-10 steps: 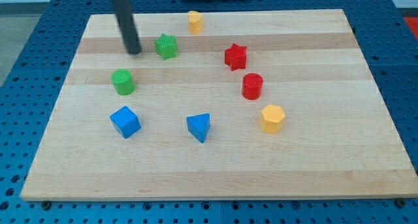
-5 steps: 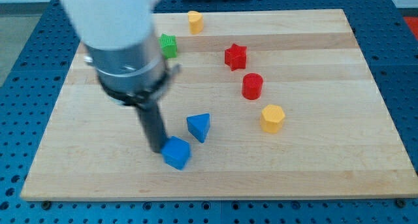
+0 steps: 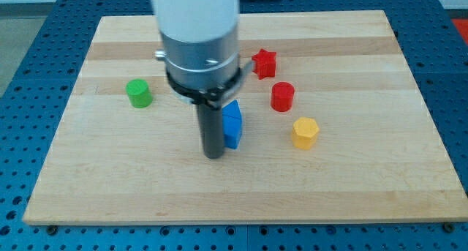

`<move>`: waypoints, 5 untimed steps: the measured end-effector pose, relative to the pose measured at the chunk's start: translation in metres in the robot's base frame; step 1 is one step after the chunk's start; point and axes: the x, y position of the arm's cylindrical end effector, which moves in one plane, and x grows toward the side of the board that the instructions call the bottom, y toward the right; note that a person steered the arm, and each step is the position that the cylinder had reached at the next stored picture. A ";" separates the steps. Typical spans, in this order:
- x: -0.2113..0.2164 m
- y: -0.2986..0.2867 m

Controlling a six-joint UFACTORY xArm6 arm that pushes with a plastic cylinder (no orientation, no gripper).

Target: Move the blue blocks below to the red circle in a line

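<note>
My tip (image 3: pixel 213 155) touches a blue plastic block (image 3: pixel 232 124), shape unclear, left of the red plastic cylinder (image 3: pixel 282 96); no gripper here. Lining up below remains undone.

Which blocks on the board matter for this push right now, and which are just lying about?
In the job:
- my tip, just left of the blue
- blue block, partly hidden by the arm; whether it is one block or two, I cannot tell
- red cylinder, the target

Lying about:
- red star
- yellow block
- green cylinder
</note>
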 end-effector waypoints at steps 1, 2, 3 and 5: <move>-0.024 0.002; -0.028 0.043; -0.054 0.042; -0.112 0.013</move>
